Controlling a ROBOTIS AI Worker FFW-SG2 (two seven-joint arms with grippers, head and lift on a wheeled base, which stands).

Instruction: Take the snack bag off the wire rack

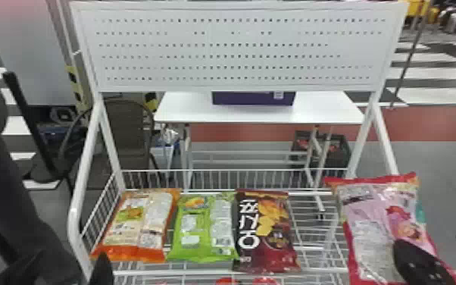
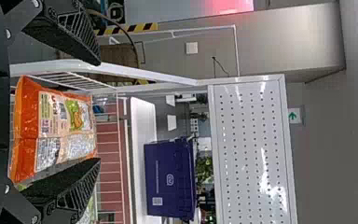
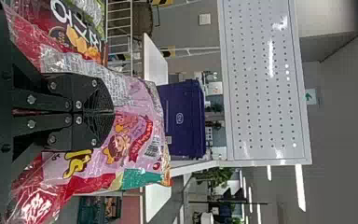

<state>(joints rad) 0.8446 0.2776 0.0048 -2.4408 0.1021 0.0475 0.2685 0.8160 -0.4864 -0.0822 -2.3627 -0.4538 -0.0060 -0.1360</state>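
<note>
Pinched in the right gripper (image 1: pixel 418 263), nearest the camera, is the pink snack bag (image 1: pixel 375 227), its two black fingers pressed together on the wrapper with the printed face spreading out past them. It stands at the right end of the wire rack (image 1: pixel 75 227), top edge upward, leaning a little and overlapping the rack's side; whether its lower part touches the wires cannot be told. Inside the rack's basket, three more packets lie in a row: an orange bag (image 1: pixel 136 223) on the left, a green bag (image 1: pixel 200 227) in the middle, and a dark red bag (image 1: pixel 270 235) on the right, green and dark red side by side. Bits of red packaging (image 1: pixel 229 281) show through the wires at the lower front. Off to the left, the left gripper (image 1: pixel 102 269) is by the rack's front corner, its fingers spread wide with nothing held. Behind the rack, below its white perforated board (image 1: pixel 238 60), a purple box (image 1: pixel 253 99) sits on a white table (image 1: pixel 185 110); under that table are dark crates (image 1: pixel 342 159) with something red in them.
</note>
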